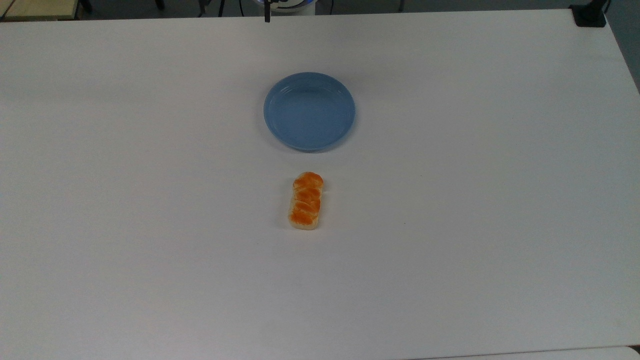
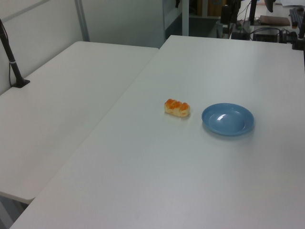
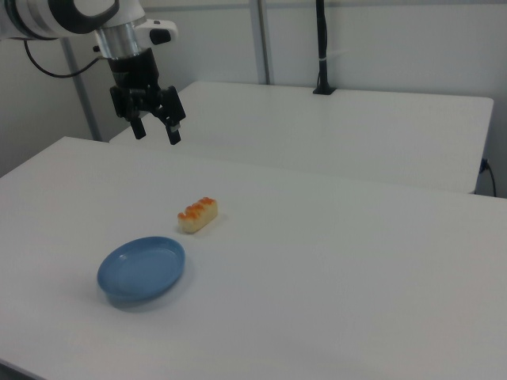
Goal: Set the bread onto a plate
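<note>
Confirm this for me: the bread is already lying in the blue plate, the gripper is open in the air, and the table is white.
Not quite. The bread lies on the white table beside the blue plate, apart from it, as the top view shows. The gripper is indeed open in the air.

In the top view we look steeply down on the table (image 1: pixel 150 250) from its near edge. In the left view and right view we look obliquely across it from opposite sides, farther back. All three share the plate (image 1: pixel 309 111) (image 2: pixel 228 119) (image 3: pixel 142 268) and bread (image 1: pixel 305 201) (image 2: pixel 177 108) (image 3: pixel 197 214), below the fingers (image 3: pixel 173 134).
</note>
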`<state>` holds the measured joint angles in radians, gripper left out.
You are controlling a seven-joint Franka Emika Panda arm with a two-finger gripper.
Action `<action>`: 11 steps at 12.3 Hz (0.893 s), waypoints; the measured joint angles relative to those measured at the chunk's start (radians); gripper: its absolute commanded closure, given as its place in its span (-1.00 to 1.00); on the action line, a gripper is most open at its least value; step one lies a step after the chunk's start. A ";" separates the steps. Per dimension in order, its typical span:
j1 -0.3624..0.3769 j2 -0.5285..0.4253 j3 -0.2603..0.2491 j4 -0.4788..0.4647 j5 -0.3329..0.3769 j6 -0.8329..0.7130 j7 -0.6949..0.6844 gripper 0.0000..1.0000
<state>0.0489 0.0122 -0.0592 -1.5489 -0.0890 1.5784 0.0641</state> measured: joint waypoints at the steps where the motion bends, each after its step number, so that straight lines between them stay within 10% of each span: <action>1: 0.000 0.000 0.001 0.000 0.000 0.000 -0.001 -1.00; 11: 0.002 0.046 0.007 -0.001 0.000 0.072 -0.004 -1.00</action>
<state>0.0513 0.0585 -0.0520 -1.5499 -0.0890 1.6505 0.0603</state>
